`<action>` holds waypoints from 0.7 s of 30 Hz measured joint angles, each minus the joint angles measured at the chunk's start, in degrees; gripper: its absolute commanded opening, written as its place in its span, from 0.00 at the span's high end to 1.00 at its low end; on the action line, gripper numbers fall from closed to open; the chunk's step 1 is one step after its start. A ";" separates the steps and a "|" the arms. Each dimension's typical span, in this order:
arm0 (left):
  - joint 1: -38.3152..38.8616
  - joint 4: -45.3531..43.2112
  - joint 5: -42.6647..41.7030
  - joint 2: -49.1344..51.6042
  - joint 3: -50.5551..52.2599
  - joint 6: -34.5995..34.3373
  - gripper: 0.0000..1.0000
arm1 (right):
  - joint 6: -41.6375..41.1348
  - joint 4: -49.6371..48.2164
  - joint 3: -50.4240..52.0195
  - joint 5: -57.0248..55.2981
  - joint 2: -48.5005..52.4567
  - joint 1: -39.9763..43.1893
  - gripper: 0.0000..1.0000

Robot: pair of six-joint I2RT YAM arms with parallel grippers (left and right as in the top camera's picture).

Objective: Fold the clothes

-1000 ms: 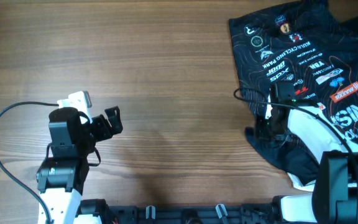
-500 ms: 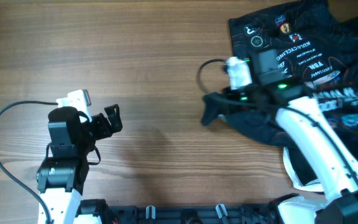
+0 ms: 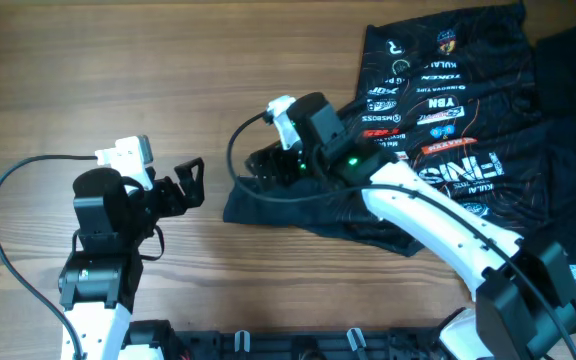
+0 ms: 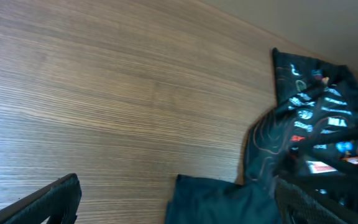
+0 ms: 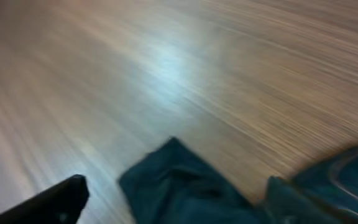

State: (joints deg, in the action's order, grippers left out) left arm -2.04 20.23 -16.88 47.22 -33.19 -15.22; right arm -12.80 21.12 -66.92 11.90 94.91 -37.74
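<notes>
The jersey (image 3: 448,110) now lies stretched from the middle of the table (image 3: 168,70) out toward 2 o'clock in the overhead view. A second ago it was bunched in the 2 o'clock corner. Its dark lower edge has been dragged across and now ends just past centre, logos facing up, with creases still gathered under the arm.

Your right gripper (image 3: 258,165) made that pull and sits at the 9 o'clock end of the cloth. In its own blurred wrist view the fingers stand apart, with a corner of cloth on the wood between them, so it looks to have let go.

Your left gripper (image 3: 190,180) has barely shifted. It waits at 9 o'clock of that edge with its fingers spread and nothing in them, clear of the cloth.

I judge the garment is now within reach of both arms, but it needs flattening before any fold. A plain black garment (image 3: 568,60) lies against it at 3 o'clock, so keep that out of your grasp.
</notes>
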 measured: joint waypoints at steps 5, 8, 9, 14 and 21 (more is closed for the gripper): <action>0.70 -1.22 -2.78 2.62 -0.07 -2.97 0.00 | -0.37 9.22 0.02 -5.64 -3.39 7.41 0.00; 4.11 -1.29 -3.45 7.98 -0.11 -5.14 0.00 | -0.70 12.92 0.02 -7.96 -9.01 14.97 0.00; 6.25 -1.40 -3.80 10.75 -0.22 -5.60 0.00 | -0.74 13.70 0.02 -8.37 -10.34 16.50 0.00; 15.41 -1.55 -1.84 24.72 -0.35 -5.46 0.00 | -0.90 17.92 0.02 -9.05 -14.80 20.96 0.00; 24.20 -5.70 2.47 37.55 -2.10 -4.74 0.66 | -1.09 19.43 0.00 -9.22 -14.95 21.57 0.00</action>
State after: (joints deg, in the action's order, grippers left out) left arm 22.15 14.52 -14.41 84.77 -35.29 -19.97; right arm -13.89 40.56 -66.92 2.68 79.96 -16.16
